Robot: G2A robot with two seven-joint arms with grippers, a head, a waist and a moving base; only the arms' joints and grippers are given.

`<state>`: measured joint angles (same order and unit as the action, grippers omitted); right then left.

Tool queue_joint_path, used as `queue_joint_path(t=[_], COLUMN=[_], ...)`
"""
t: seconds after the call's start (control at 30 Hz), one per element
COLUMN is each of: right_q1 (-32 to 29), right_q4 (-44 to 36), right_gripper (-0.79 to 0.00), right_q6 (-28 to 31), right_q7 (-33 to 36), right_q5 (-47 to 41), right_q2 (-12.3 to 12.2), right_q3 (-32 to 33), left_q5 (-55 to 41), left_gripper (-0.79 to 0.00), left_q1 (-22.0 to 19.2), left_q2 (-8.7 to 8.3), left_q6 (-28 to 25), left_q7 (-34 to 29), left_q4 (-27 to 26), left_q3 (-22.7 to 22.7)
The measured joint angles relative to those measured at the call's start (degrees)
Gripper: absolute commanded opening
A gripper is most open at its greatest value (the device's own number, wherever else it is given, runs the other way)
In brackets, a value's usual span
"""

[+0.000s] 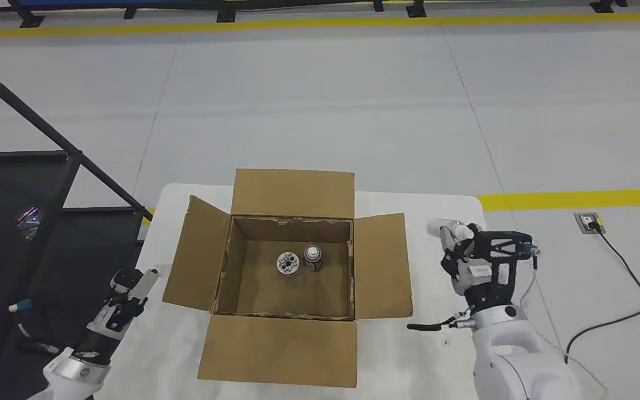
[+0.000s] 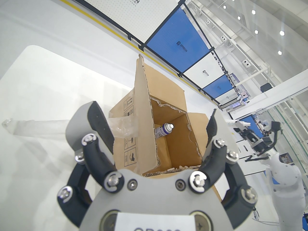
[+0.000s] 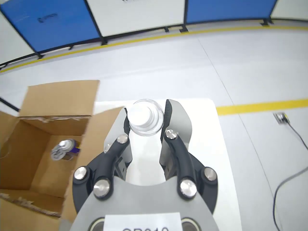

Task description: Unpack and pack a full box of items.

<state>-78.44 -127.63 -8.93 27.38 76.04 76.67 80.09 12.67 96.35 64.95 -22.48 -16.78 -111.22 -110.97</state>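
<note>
Box (image 1: 381,266) walls surrounded two items mid-frame: one spray can (image 1: 313,257), one round thing (image 1: 288,263), perhaps a lid. Right gripper (image 3: 146,111) clamped one bottle (image 3: 141,119); left gripper (image 2: 154,116) gaped.

Far beyond the left pincer (image 2: 154,115), the wall panels (image 2: 134,5) each carry a logo with one word in capitals, dark on the white panels and on the blue ones. On the outer side of the box (image 2: 173,143), just beside one finger of that pincer, black handling symbols (image 2: 130,156) are printed in squares; one is a pair of upward arrows. A white label (image 2: 156,223) on the pincer's base bears dark characters, cut off by the edge. The right pincer (image 3: 146,108) has a similar label (image 3: 143,222), also cut off. The panels (image 3: 134,3) far ahead of it show a logo and word too blurred to read.
</note>
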Motion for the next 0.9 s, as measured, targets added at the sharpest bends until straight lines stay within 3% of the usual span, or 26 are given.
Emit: queue_joint_path(t=[0.13, 0.3, 0.4, 0.6, 0.63, 0.7, 0.9], right_q1=[6.8, 20.0, 25.6, 31.3, 31.7, 32.3, 33.1], right_q4=[2.5, 14.7, 22.1, 34.7, 35.9, 38.2, 41.9], right_gripper=[-0.785, -0.785, -0.785, -0.785, -0.76, -0.585, -0.453], right_q6=[10.2, 20.9, 22.5, 21.3, 21.5, 22.2, 22.4], right_q7=[5.8, 17.2, 20.2, 19.8, 19.5, 19.0, 18.7], right_q5=[0.0, -6.4, -8.5, -10.1, -10.3, -11.0, -11.2], right_q2=[0.1, 1.3, 2.2, 3.9, 4.1, 4.3, 4.8], right_q3=[-7.6, -18.0, -22.5, -28.6, -29.0, -29.7, -30.7], left_q5=[0.0, 0.0, 0.0, 0.0, 0.0, 0.0, 0.0], left_gripper=[0.0, 0.0, 0.0, 0.0, 0.0, 0.0, 0.0], left_q1=[0.0, 0.0, 0.0, 0.0, 0.0, 0.0, 0.0], left_q2=[0.0, 0.0, 0.0, 0.0, 0.0, 0.0, 0.0], left_q6=[0.0, 0.0, 0.0, 0.0, 0.0, 0.0, 0.0], left_q7=[0.0, 0.0, 0.0, 0.0, 0.0, 0.0, 0.0], left_q4=[0.0, 0.0, 0.0, 0.0, 0.0, 0.0, 0.0], left_q3=[0.0, 0.0, 0.0, 0.0, 0.0, 0.0, 0.0])
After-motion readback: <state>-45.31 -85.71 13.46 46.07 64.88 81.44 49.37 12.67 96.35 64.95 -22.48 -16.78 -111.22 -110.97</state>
